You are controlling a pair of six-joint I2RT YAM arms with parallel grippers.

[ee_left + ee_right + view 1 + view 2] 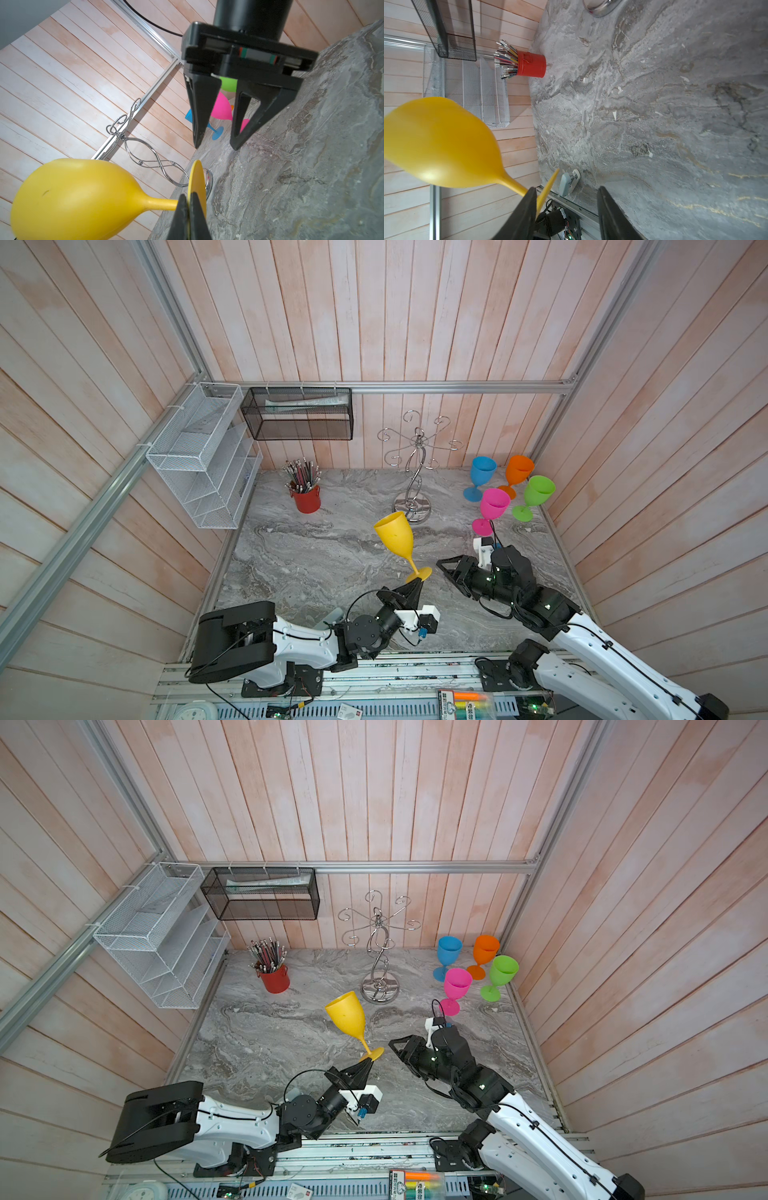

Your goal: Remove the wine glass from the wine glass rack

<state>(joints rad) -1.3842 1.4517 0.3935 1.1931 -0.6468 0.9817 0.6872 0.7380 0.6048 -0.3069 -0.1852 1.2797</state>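
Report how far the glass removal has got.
Done: wine glass rack hooks are bare; blue, orange, pink and green glasses stand on the table. In hand: left gripper holds yellow glass by its foot, right gripper open beside it. Left: likely setting it down.

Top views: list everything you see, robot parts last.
rack: 1, chrome, back middle, hooks bare
yellow glass: 1, yellow, in the air, front middle
standing glasses: 4, blue, orange, pink, green, back right
cup: 1, red, full of pencils, back left
shelf: 1, white mesh, left wall
basket: 1, black mesh, back wall
table: 1, grey marble
left tool: 1, black, shut on yellow glass's foot
right tool: 1, black, open, beside that foot
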